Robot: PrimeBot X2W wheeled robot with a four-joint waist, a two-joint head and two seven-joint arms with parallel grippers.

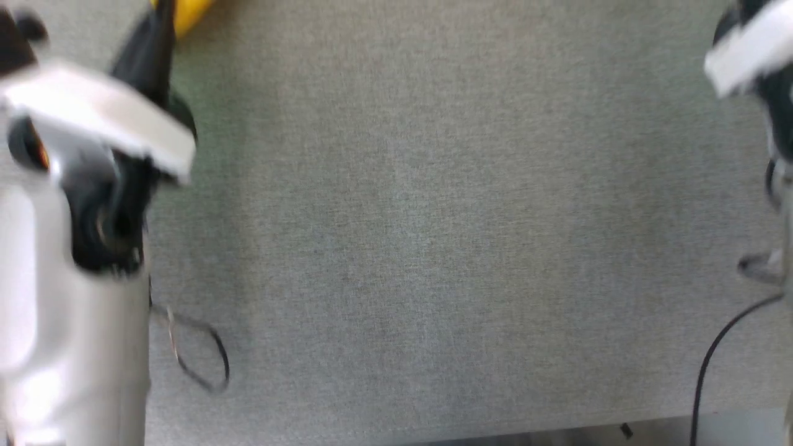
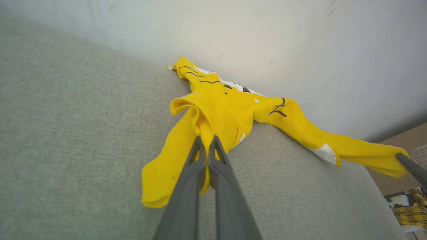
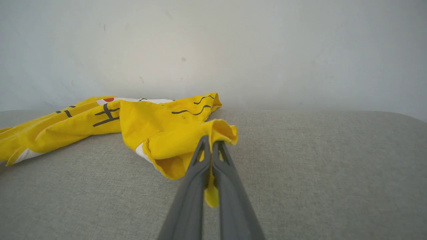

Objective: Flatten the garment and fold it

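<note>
The garment (image 2: 230,110) is a bright yellow shirt with black stripes and white patches. It is held up at both ends in a long bunched strip over the grey table (image 2: 66,133), close to the pale wall. My left gripper (image 2: 206,141) is shut on a fold of it near one end. At the other end my right gripper (image 3: 210,141) is shut on another fold, with a bit of yellow cloth poking out between the fingers. In the head view, a corner of the garment (image 1: 189,12) shows at the top edge, beside my left gripper's dark fingers (image 1: 155,43).
The grey cloth-covered table (image 1: 433,217) stretches wide between my two arms. A thin black cable (image 1: 204,359) lies near the left arm and another (image 1: 712,353) near the right. The pale wall (image 3: 233,50) rises right behind the garment. Plaid fabric (image 2: 412,208) lies below the table's end.
</note>
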